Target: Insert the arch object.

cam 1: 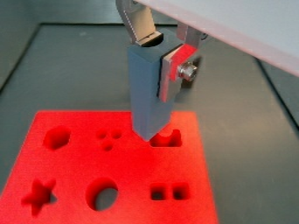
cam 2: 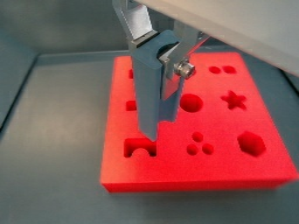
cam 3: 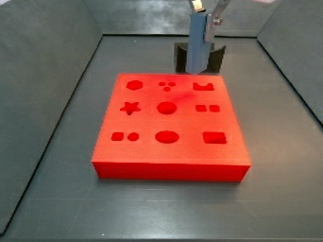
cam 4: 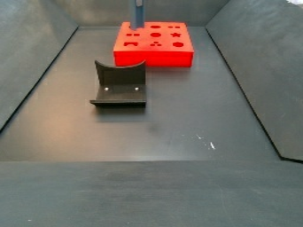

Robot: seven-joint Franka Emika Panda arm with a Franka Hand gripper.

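The arch object (cam 1: 149, 87) is a tall grey-blue block with a curved notch in its upper end. My gripper (cam 1: 159, 63) is shut on it, its silver fingers clamping the block's upper part, and holds it upright. The gripper (cam 2: 160, 58) and block (cam 2: 149, 96) show in both wrist views. The block's lower end hangs just over the arch-shaped hole (cam 1: 170, 138) near an edge of the red board (cam 1: 128, 166); I cannot tell whether they touch. The hole (cam 2: 140, 149) and board (cam 2: 222, 162) also show in that wrist view. In both side views the block (cam 3: 198, 43) (cam 4: 137, 13) stands over the board (cam 3: 145, 123) (cam 4: 154, 55).
The board has other cutouts: a star (cam 1: 38, 197), a hexagon (cam 1: 55, 136), an oval (cam 1: 103, 194), and round and square holes. The dark fixture (cam 4: 119, 86) stands on the grey floor apart from the board; it shows behind the block in a side view (cam 3: 217, 59). Sloped dark walls enclose the floor.
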